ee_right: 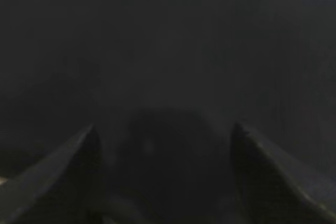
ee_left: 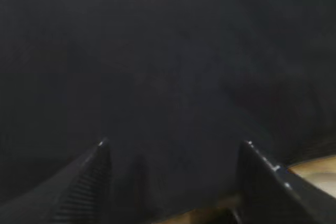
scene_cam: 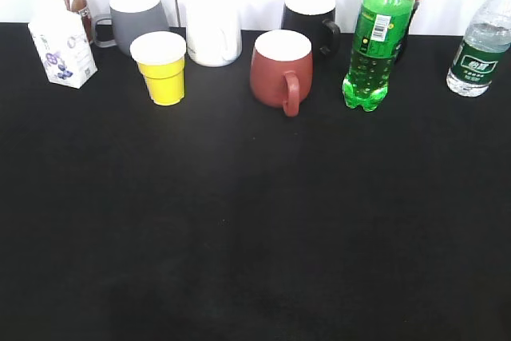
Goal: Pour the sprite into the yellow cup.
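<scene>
Exterior view: you see a black table (scene_cam: 239, 237) with a row of drinkware along its far edge and neither arm in sight. The sprite (scene_cam: 377, 37) stands upright toward the right, just beside the red mug (scene_cam: 279, 69). The yellow cup (scene_cam: 161, 67) stands upright toward the left, well apart from the bottle. In the wrist views your left gripper (ee_left: 173, 153) and right gripper (ee_right: 164, 135) each hang with jaws spread over bare dark cloth, holding nothing. Nothing appears started. You would likely next bring the right gripper to the bottle's body and close on it.
</scene>
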Robot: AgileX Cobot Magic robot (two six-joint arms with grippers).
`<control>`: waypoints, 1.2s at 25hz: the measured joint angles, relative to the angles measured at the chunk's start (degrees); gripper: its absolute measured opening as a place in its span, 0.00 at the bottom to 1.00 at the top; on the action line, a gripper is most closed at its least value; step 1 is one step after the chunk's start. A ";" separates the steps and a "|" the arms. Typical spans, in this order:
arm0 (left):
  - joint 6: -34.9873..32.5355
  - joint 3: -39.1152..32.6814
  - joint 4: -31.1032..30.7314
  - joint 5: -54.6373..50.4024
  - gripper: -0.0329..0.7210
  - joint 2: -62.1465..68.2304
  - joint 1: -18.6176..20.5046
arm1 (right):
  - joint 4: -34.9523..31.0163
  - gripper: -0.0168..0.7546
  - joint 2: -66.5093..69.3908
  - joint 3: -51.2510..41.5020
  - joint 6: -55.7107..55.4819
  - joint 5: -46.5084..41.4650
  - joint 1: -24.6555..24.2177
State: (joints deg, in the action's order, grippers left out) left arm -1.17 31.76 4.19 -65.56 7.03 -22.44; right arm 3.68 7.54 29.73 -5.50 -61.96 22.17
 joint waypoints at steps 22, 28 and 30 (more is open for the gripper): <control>0.00 -1.96 3.04 4.85 0.72 -1.15 4.47 | -2.90 0.78 -0.24 -0.77 1.65 2.27 -0.74; 0.00 -2.06 3.09 4.86 0.70 -5.95 19.96 | -2.95 0.78 -3.60 -0.77 1.65 2.27 -22.51; 0.00 -2.11 3.09 4.86 0.69 -7.44 20.35 | -3.00 0.78 -6.87 -0.77 1.65 2.27 -23.47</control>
State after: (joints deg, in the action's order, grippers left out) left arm -1.17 29.64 7.28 -60.69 -0.41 -2.09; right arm 0.68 0.67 28.96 -3.85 -59.69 -1.31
